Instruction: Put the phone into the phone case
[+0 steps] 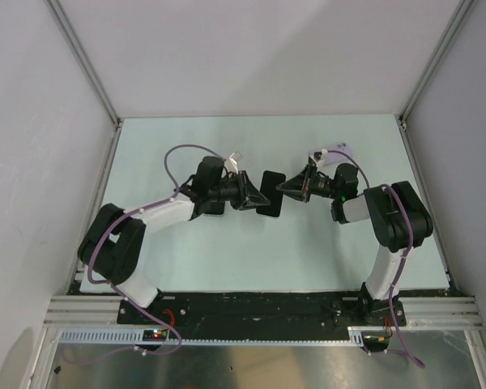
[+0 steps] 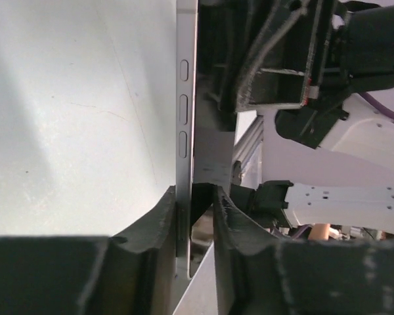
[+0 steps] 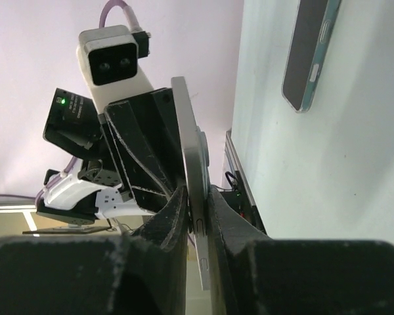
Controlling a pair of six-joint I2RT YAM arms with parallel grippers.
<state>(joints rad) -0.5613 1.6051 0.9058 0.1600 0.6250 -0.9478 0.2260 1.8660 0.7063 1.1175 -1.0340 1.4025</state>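
While the left pincer (image 2: 194, 193) clamps it, the phone (image 2: 186, 98) seemingly runs front to back.

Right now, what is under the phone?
Pale table, with the case lying flat on it, shown by the right wrist camera. From above the case is partly hidden; the left gripper seems to cover it.

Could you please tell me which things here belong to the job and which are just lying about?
Job:
silver-edged black slab phone, pinched by left gripper and right gripper
dark flat phone case with teal rim, lying apart

Not the job, only fixtures:
pale green table
aluminium frame rail
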